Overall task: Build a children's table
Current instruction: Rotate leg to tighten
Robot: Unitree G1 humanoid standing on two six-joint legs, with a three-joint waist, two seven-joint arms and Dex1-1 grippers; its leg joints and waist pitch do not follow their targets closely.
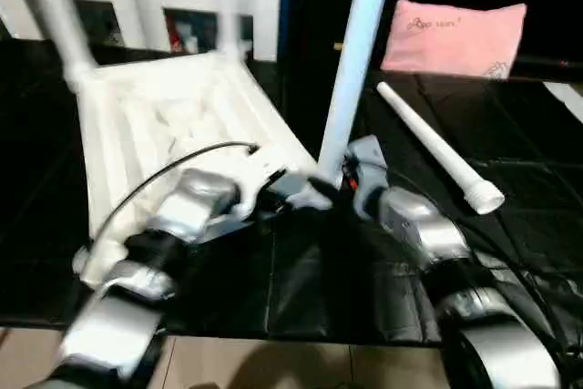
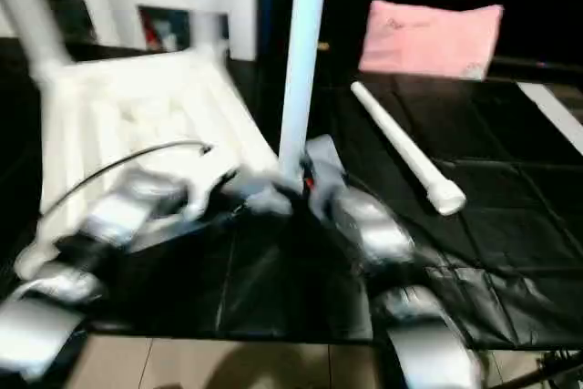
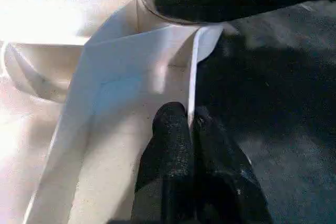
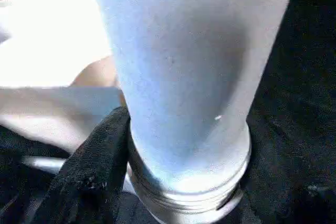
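Tabletop (image 1: 173, 125) lies upside down on black sheeting (image 1: 301, 289), left half of the head view, ribbed underside up. Two legs already stand in its far corner sockets, upper left: one (image 1: 56, 15) at far left, one (image 1: 230, 6) nearer centre, both blurred.

A third leg (image 1: 351, 70) stands upright at frame centre, its base at the tabletop's near right corner. Right gripper (image 1: 351, 179) sits at that base; in its wrist view one black finger (image 4: 94, 177) presses the leg's side just above the threaded collar. Fingers spread about the leg's width, gripping it.

Left gripper (image 3: 191, 145) pinches the tabletop's rim wall close to the same corner, one finger on each side.

Fourth leg (image 1: 437, 148) lies loose on the sheeting, right of centre, slanting from upper centre down to the right, thick end nearest.

Pink pillow (image 1: 453, 38) upper right, beyond the loose leg. White cabinet (image 1: 155, 2) with glass doors across the upper left, behind the tabletop. A black cable (image 1: 164, 175) arcs over the left forearm (image 1: 118, 316), crossing the tabletop.
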